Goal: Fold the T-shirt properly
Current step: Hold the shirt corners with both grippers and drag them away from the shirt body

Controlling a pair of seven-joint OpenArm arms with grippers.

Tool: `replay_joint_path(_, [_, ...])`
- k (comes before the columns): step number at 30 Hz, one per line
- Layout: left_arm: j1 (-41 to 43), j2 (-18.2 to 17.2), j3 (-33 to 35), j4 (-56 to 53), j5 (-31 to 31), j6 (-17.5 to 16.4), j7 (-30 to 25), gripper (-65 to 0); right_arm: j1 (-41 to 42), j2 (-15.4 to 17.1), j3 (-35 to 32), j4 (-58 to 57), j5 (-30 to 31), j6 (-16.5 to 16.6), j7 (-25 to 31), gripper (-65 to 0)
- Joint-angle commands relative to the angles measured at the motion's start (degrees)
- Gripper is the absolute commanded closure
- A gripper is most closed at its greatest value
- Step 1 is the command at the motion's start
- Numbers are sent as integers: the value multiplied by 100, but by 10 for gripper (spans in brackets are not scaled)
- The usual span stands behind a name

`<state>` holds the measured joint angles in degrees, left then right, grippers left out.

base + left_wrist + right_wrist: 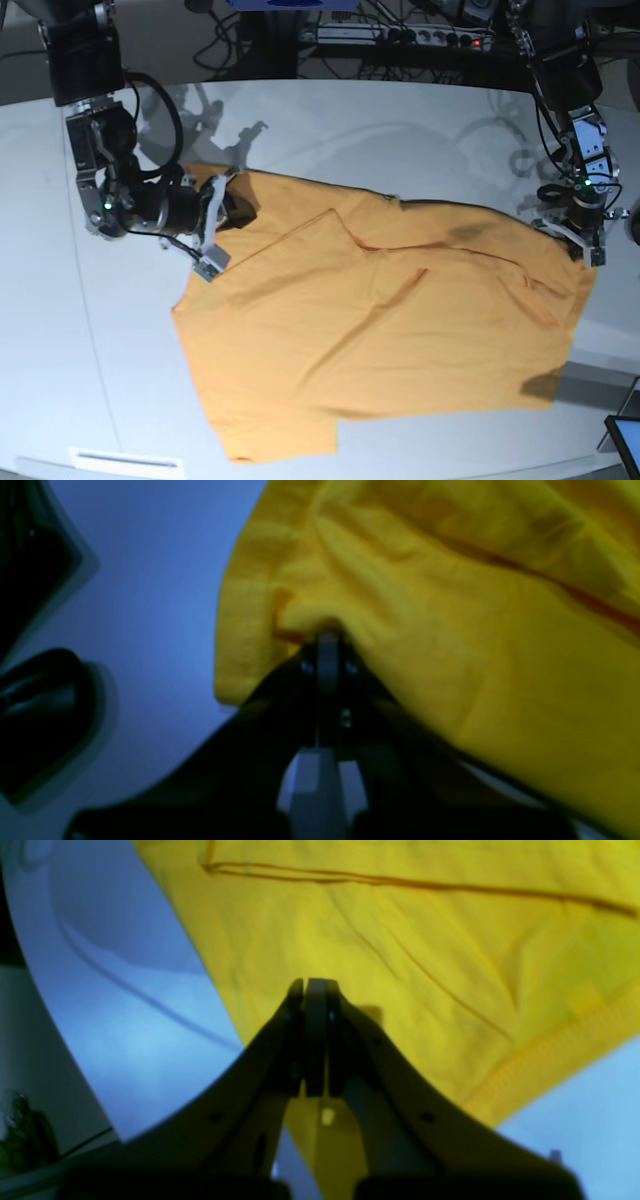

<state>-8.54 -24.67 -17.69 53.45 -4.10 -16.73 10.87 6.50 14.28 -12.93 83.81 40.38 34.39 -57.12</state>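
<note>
The orange-yellow T-shirt (380, 330) lies spread and creased over the white table (400, 130), with one layer folded across its middle. My right gripper (238, 203), on the left of the base view, is shut and empty above the shirt's far left part. In its wrist view the closed fingertips (311, 985) hover over the smooth yellow cloth (400, 940). My left gripper (583, 250), on the right of the base view, is shut on the shirt's right edge. Its wrist view shows the cloth (450, 630) bunched at the closed tips (327, 637).
Cables and a power strip (400, 35) run along the back behind the table. A dark screen corner (625, 440) pokes in at the lower right. A white label strip (125, 462) lies near the front left edge. Dark rounded parts (40, 720) sit left of the left gripper.
</note>
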Motion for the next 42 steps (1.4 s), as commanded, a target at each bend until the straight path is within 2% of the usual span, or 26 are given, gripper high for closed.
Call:
replay_joint_path(1, [-118, -131, -20, 66, -34, -2, -28, 0, 128, 0, -39, 72, -42, 11, 108, -1])
replay_joint_path(7, [-276, -131, -20, 136, -17, -2, -28, 0, 137, -211, -153, -87, -711, 11, 108, -1])
replay_joint_path(13, [-83, -114, -20, 171, -17, 7, -2, 0, 66, -325, -171, -720, -1071, 11, 293, -1])
replay_joint_path(22, [383, -122, -20, 189, -17, 7, -72, 0, -294, -299, -197, -1748, -1115, 11, 1040, -1])
replay_joint_path(26, [629, -114, -20, 145, -17, 16, -626, 0, -426, -299, -197, -2188, -1124, 11, 1304, -1])
replay_joint_path(30, [717, -96, -20, 127, -17, 16, -723, 0, -584, -299, -197, -2522, -1124, 11, 1567, -1])
replay_joint_path(40, [893, -78, -20, 101, -61, 16, -740, 0, -787, -228, -162, -2548, -1124, -6, 1620, -1])
replay_joint_path(42, [1007, -43, -20, 127, -61, 16, -749, 0, -848, -193, -162, -2460, -1124, -138, 1611, -1])
